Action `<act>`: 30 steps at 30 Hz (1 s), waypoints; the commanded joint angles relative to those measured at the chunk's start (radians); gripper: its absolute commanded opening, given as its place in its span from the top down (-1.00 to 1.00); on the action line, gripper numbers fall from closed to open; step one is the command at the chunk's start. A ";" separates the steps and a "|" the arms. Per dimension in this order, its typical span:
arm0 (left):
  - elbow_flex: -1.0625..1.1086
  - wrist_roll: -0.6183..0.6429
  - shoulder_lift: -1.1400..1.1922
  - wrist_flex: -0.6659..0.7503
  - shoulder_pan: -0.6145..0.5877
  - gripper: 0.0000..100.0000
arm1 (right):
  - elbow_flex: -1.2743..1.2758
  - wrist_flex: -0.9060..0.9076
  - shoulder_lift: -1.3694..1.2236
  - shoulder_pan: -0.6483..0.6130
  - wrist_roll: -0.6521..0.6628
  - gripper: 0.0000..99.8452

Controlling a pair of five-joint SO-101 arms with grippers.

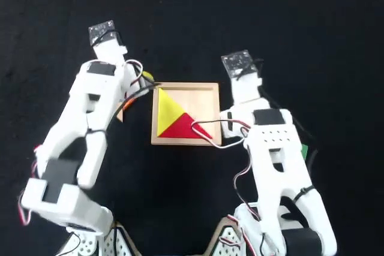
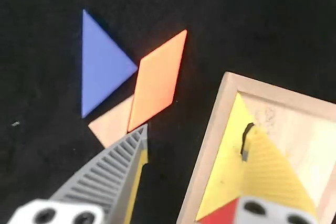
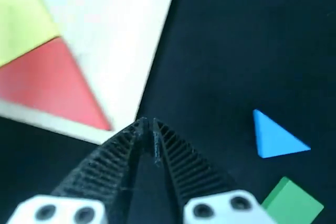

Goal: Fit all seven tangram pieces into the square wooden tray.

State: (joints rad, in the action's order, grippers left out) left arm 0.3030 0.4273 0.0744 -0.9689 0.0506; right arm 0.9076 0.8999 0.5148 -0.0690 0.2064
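Tangram pieces fill only part of the square wooden tray [image 1: 187, 86] as two arms work over the black bench [image 1: 300, 40]. Two triangles are seated: the yellow triangle [image 1: 168, 112] flush to one wall and the red triangle [image 1: 182, 129] flush to the adjoining wall, their edges meeting. That layout likely locks a corner and leaves the rest of the floor bare for other shapes.

Five pieces lie loose, apparently split so that each arm has stock within reach. Three are by the left arm: a blue triangle [image 2: 102, 64], an orange parallelogram [image 2: 157, 80] at its tip, and a tan piece [image 2: 111, 125] touching or tucked beneath the parallelogram, which one cannot be told. Two are by the right arm: a second blue triangle [image 3: 274, 137] and a green piece [image 3: 293, 204], near each other but apart.

The tally is seven pieces, two placed and five to go.

The left tool [image 2: 195, 129] is spread wide and grips nothing, one finger outside the tray's wall and the other above the yellow triangle. The right tool [image 3: 148, 127] is pinched closed on nothing, hovering just off the tray's edge beside the red triangle.
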 commanded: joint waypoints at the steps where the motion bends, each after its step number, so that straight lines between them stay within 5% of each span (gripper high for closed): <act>1: -0.173 0.028 0.107 -0.011 0.007 0.42 | 0.019 -0.069 0.031 0.028 -0.006 0.98; 22: -0.288 0.025 0.296 -0.023 -0.067 0.42 | 0.047 -0.112 0.031 0.025 -0.048 0.98; 30: -0.286 -0.071 0.308 -0.023 -0.085 0.42 | 0.048 -0.112 0.031 0.026 -0.048 0.98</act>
State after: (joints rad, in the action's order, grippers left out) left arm 0.0560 0.3736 0.3951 -0.9904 -0.0077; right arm 0.9582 0.8048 0.5148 -0.0552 0.1665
